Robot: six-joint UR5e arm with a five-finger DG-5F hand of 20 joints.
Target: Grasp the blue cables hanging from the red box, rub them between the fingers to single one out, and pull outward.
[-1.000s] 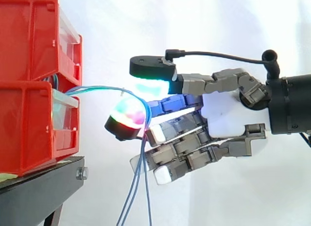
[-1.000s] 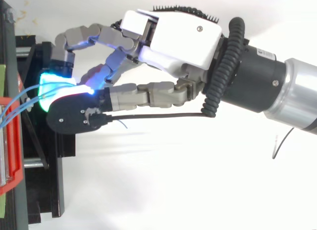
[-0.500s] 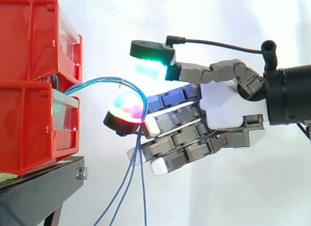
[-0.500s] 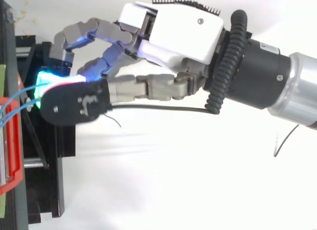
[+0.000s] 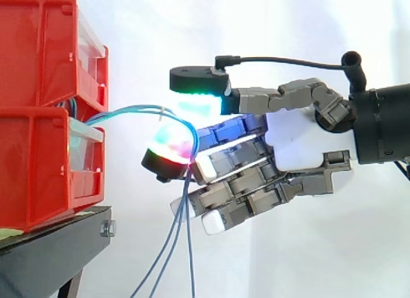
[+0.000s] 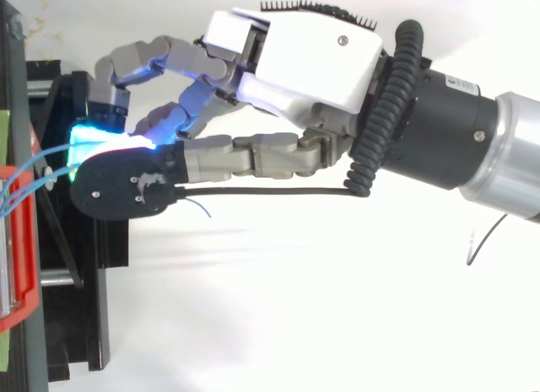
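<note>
Red bins: stacked at the left on a black stand.
Blue cables: from the side, arching right out of the bins, over a glowing pad, then hanging as thin separate strands; from above, short lines ending at the pads.
Hand: right of the bins, fingers curled, pinching the cables.

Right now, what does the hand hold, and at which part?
The hand pinches the blue cables at their bend, just beyond the red box.

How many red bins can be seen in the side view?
2: the upper bin sits on the lower bin, both left, on the black stand; others may be hidden.
</note>
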